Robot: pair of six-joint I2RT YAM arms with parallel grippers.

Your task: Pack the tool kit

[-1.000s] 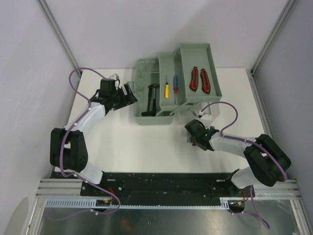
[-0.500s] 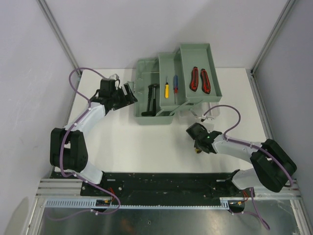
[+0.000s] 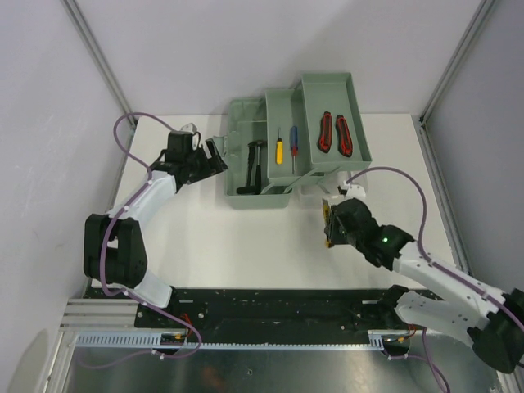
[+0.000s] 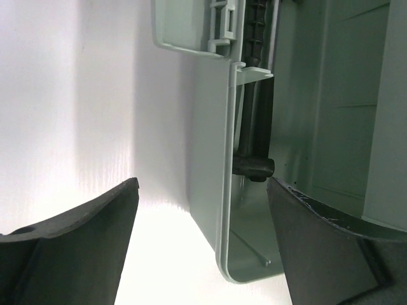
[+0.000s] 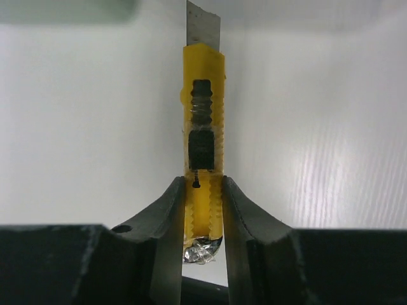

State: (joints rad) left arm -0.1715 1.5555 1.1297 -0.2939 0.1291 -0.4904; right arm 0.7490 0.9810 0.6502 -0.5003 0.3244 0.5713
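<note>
The sage-green tool kit box (image 3: 239,195) stands open at the back of the table with its trays (image 3: 354,98) fanned out. Inside lie a black hammer (image 3: 254,168), a yellow screwdriver (image 3: 277,150), a blue screwdriver (image 3: 294,147) and red-handled tools (image 3: 336,133). My left gripper (image 3: 219,155) is open at the box's left end. In the left wrist view it (image 4: 202,184) straddles the box wall (image 4: 213,159), with the hammer (image 4: 254,146) just behind. My right gripper (image 3: 329,223) is shut on a yellow utility knife (image 5: 203,127), blade out, in front of the box's right side.
White table top (image 3: 229,246) runs between the arms and the box. Grey walls and metal frame posts (image 3: 98,57) close in the left, back and right sides. A black base rail (image 3: 270,303) lies along the near edge.
The right arm has swung its elbow out toward the near right. Its gripper has turned while staying in front of the box. The left arm has not moved.
</note>
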